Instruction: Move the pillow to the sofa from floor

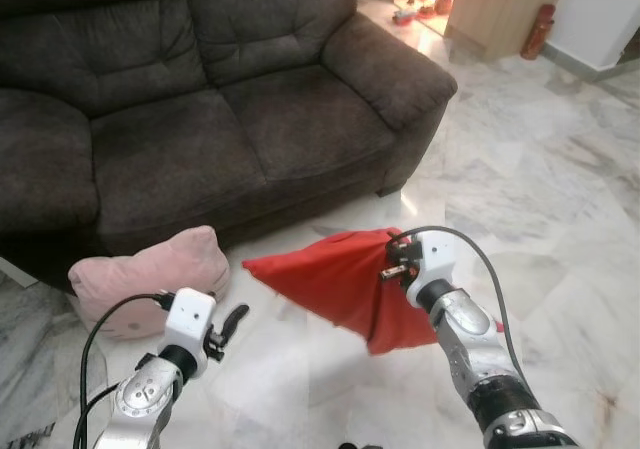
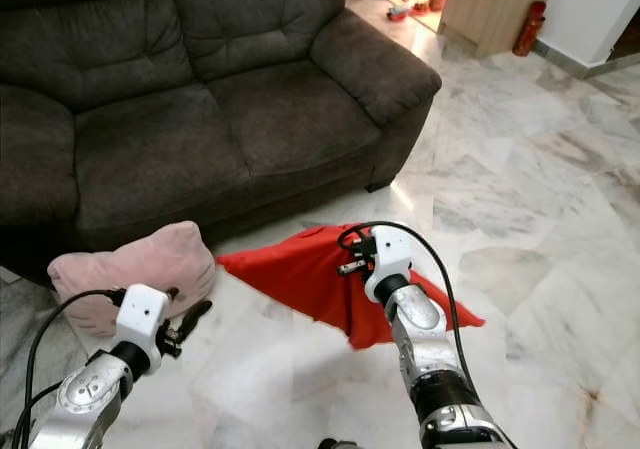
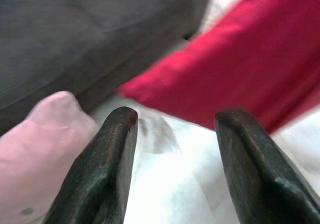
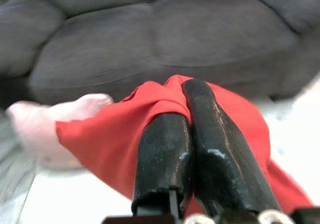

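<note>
Right tool (image 4: 187, 119) pinches a soft red cloth above the marble floor (image 1: 560, 189); left tool (image 3: 172, 164) gapes wide near a pink cushion (image 1: 150, 274).

Daylit and fairly bright, with glare on the marble floor (image 1: 560, 159), a warm glow at the far doorway, and both wrist views softly blurred.

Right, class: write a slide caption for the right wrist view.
Right gripper pinches the red cloth before the grey sofa.
</note>
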You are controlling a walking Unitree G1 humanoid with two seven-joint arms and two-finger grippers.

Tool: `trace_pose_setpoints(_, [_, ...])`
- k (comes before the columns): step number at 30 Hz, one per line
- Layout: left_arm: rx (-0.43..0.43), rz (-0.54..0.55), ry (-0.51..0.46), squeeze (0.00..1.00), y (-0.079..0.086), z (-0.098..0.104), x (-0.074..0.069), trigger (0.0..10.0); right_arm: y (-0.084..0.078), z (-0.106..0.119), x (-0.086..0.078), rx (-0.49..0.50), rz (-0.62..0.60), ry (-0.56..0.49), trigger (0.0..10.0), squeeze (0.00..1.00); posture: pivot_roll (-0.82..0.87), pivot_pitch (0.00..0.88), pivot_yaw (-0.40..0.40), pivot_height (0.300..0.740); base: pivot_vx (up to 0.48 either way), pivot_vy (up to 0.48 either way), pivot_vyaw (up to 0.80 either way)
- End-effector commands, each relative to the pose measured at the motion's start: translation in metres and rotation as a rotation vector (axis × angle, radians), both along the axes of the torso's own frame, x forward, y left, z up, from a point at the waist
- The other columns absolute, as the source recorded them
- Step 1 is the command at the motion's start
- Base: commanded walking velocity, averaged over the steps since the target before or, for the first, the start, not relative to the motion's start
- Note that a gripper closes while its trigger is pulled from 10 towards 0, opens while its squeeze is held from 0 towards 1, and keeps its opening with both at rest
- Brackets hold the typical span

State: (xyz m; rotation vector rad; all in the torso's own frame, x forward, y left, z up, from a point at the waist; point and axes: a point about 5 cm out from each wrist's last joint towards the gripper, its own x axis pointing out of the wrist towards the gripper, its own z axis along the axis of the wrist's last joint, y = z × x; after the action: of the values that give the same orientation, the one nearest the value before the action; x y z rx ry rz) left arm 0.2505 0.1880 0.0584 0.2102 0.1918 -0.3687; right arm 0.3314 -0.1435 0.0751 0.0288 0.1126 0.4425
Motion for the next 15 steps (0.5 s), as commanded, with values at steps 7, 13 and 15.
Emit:
trace_pose_setpoints(7, [0.115, -0.206, 0.064, 0.0, 0.006, 0.007, -0.013, 10.0, 0.016, 0.03, 0.0, -0.139, 0.308, -0.142, 10.0, 0.0, 0.0, 0.07, -0.009, 0.74, 0.0, 0.0, 0.0])
trace_pose_setpoints(13, [0.199, -0.358, 0.082, 0.0, 0.006, 0.018, -0.027, 10.0, 0.018, 0.027, -0.004, -0.181, 0.392, -0.126, 10.0, 0.0, 0.0, 0.076, -0.011, 0.74, 0.0, 0.0, 0.0])
trace_pose_setpoints(15, [0.214, -0.424, 0.119, 0.0, 0.005, 0.02, -0.037, 10.0, 0.018, 0.028, -0.004, -0.171, 0.4, -0.123, 10.0, 0.0, 0.01, 0.09, -0.013, 0.74, 0.0, 0.0, 0.0])
